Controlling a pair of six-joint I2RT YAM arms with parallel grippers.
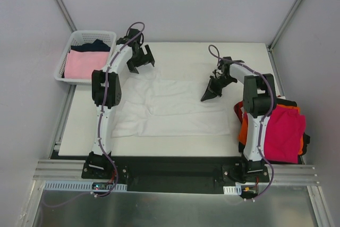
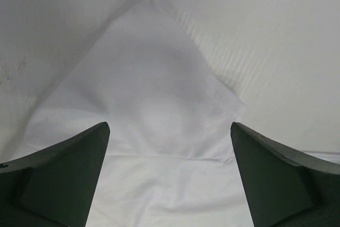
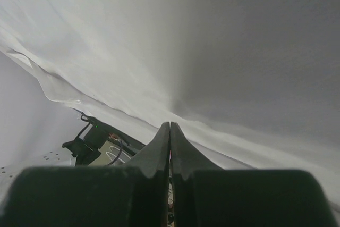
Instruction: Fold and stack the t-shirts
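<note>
One plain white cloth t-shirt lies spread flat but wrinkled on the white table, to the right of the white plastic lattice basket. Just beside that basket, the left gripper hangs over the shirt's pointed corner, jaws wide apart. Farther from the basket, the right gripper meets the cloth, fingers pressed together.

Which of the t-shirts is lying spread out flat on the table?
The white t-shirt. The pale pink shirt and navy shirt sit in the basket; the magenta shirt and orange shirt are piled at the right edge.
</note>
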